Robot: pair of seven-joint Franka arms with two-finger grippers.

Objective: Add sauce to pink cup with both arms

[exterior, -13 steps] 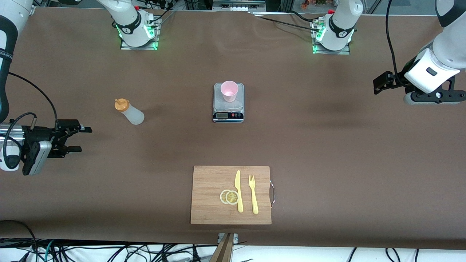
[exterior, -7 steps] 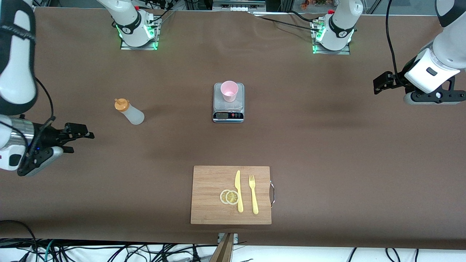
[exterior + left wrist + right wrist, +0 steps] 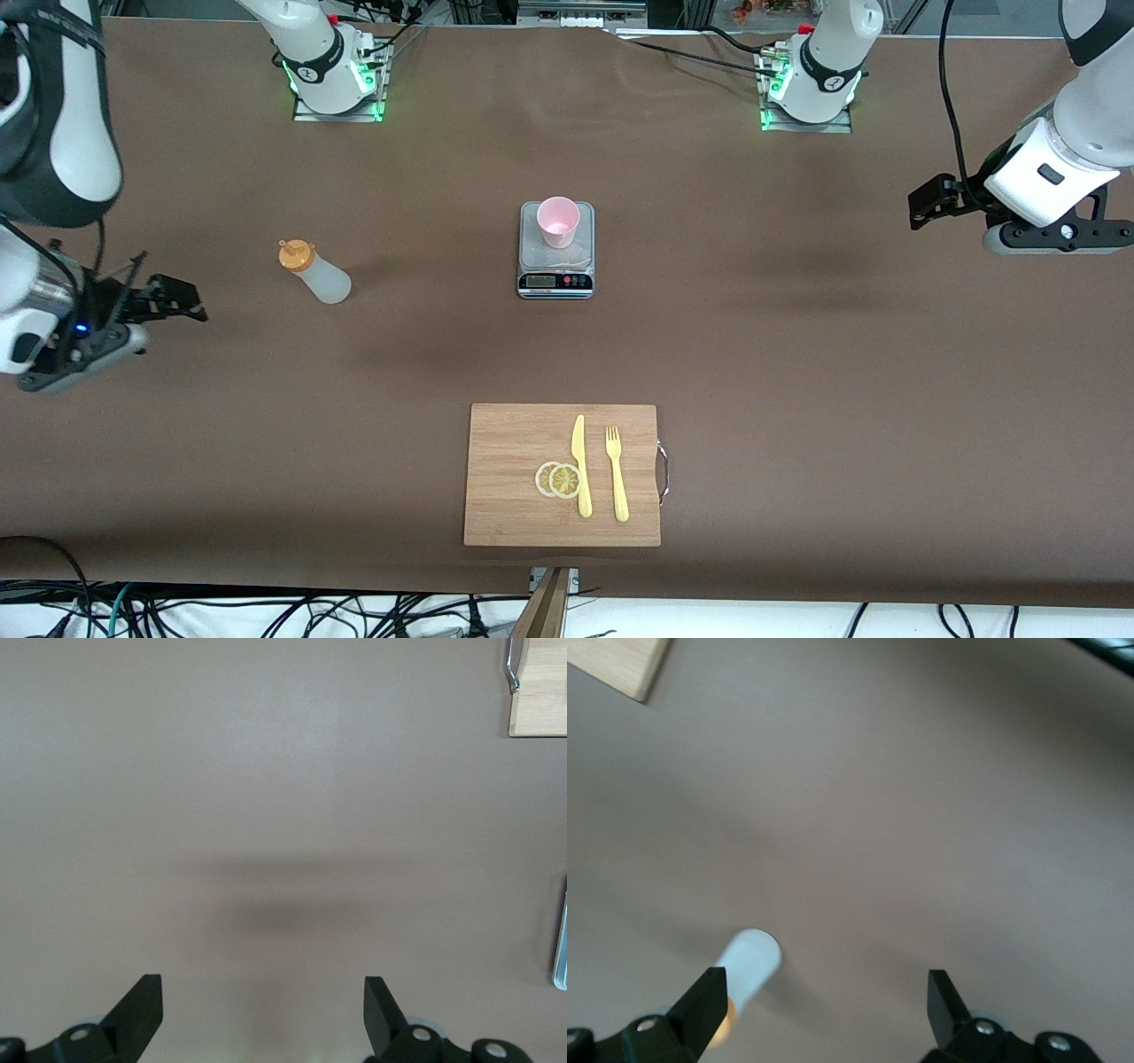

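The sauce bottle [image 3: 316, 273], whitish with an orange cap, stands on the table toward the right arm's end. In the right wrist view the sauce bottle [image 3: 747, 967] shows just past one finger [image 3: 704, 1001]. My right gripper [image 3: 188, 304] hangs open and empty over the table beside the bottle, apart from it; in its own view the right gripper [image 3: 824, 1003] has wide jaws. The pink cup [image 3: 558, 220] stands on a small scale [image 3: 555, 266] mid-table. My left gripper [image 3: 923, 204] waits open over the left arm's end, and in its own view the left gripper [image 3: 261, 1005] is over bare table.
A wooden cutting board [image 3: 509, 470] lies near the front edge with a yellow knife [image 3: 580, 465], a yellow fork [image 3: 617, 474] and two lemon slices [image 3: 558, 479]. The board's corner [image 3: 540, 691] shows in the left wrist view.
My right arm has swung and turned its gripper, which has drifted away from the front camera to about level with the bottle. The left arm, bottle and cup have not moved.
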